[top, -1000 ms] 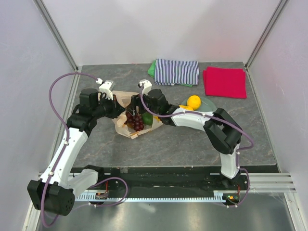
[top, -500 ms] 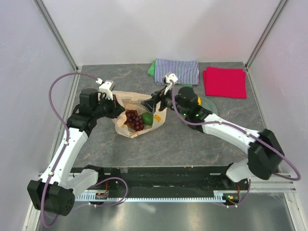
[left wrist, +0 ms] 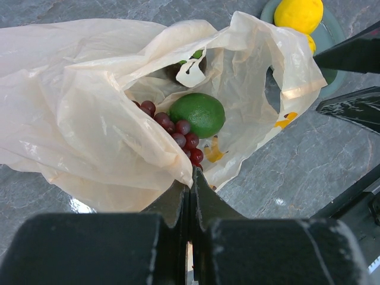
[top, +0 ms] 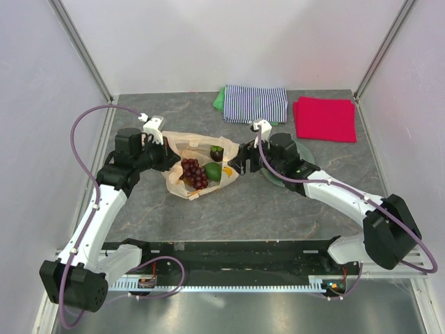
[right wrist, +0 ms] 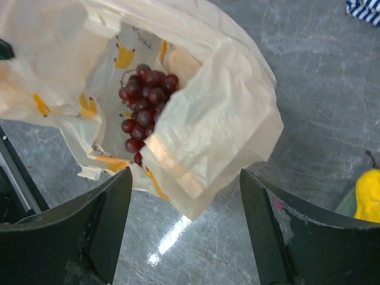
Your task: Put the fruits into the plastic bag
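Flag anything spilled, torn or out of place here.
Nothing stands out. The plastic bag lies crumpled with no visible tear, its edge pinched by the left fingers. The grapes and lime sit inside, and the lemon rests on the plate. Nothing has spilled.

I count one grape bunch (left wrist: 178, 127), one lime (left wrist: 198, 114), one mangosteen (top: 217, 152), one lemon (left wrist: 298, 13) and one yellow pear (right wrist: 369, 193), five in all. There is one plastic bag (left wrist: 89, 119) and one plate (left wrist: 335, 32). At the worktop's far edge lie three folded cloths, one striped cloth (top: 256, 103), one green cloth and one red cloth (top: 325, 118).
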Motion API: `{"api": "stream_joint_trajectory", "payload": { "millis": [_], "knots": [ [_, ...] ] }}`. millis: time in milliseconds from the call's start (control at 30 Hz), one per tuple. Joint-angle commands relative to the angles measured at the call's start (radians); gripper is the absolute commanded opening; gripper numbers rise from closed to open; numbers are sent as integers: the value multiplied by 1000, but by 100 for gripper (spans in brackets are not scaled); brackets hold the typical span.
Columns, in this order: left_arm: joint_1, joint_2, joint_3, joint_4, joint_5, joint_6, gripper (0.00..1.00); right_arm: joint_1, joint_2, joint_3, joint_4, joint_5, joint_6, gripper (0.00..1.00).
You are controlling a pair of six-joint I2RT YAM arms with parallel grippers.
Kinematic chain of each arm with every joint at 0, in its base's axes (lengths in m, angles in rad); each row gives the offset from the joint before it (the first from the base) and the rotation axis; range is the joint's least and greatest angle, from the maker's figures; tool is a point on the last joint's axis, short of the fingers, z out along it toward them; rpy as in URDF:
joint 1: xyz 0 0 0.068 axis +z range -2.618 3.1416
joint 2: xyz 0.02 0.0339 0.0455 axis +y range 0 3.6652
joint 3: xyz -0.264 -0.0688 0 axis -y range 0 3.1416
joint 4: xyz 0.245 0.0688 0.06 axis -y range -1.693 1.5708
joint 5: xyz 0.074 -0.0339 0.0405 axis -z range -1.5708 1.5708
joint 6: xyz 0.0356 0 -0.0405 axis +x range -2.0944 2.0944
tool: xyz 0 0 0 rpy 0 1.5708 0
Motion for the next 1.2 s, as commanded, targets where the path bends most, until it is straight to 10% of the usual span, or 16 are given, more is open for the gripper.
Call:
{"api": "stream_joint_trajectory", "payload": {
  "millis": [0, 233, 467, 833, 1167],
  "knots": [
    [5, -2, -1, 9, -28, 8, 1, -19, 2, -23, 42, -79, 31, 80],
    [5, 7, -1, 11, -25, 7, 2, -35, 56, -55, 169, -185, 76, 74],
    [6, 21, 7, 21, 7, -8, 2, -72, 98, 15, 191, -317, 109, 0],
    [252, 150, 456, 94, 357, -304, 2, -83, -28, 544, -92, -207, -36, 0],
    [379, 271, 414, 100, 576, -332, 2, -85, -34, 480, -104, -144, -45, 0]
  ]
}}
